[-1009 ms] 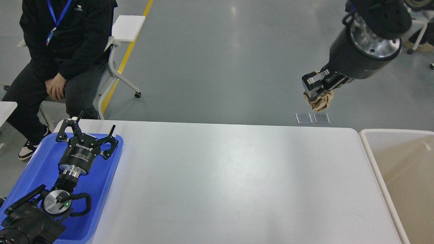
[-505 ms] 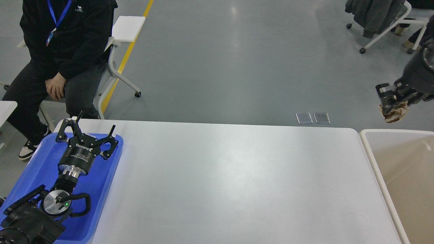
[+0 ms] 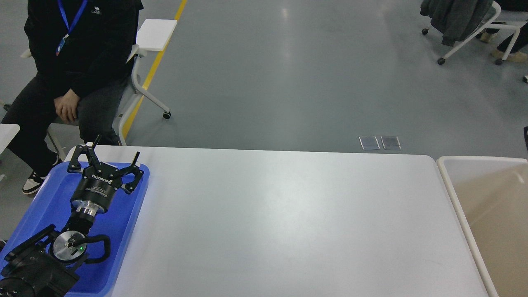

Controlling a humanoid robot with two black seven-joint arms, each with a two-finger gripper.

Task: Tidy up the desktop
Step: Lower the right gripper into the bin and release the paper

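The white desktop [image 3: 288,222] fills the middle of the head view and nothing lies on it. My left gripper [image 3: 117,147] is open and empty, with its fingers spread over the far end of the blue tray [image 3: 45,198] at the desktop's left end. My right gripper is out of view. Only a thin dark sliver shows at the right edge [image 3: 526,138], above the beige bin [image 3: 453,198]. The crumpled brown paper is out of view.
The beige white-rimmed bin stands against the desktop's right end. A seated person in black [image 3: 70,62] and a white chair [image 3: 144,62] are behind the far left corner. Another chair with a jacket [image 3: 458,20] stands at the back right on the grey floor.
My right arm, holding a crumpled brown paper, swung to the right from above the desktop's far edge to over the bin, then left the view. The left arm has not moved.
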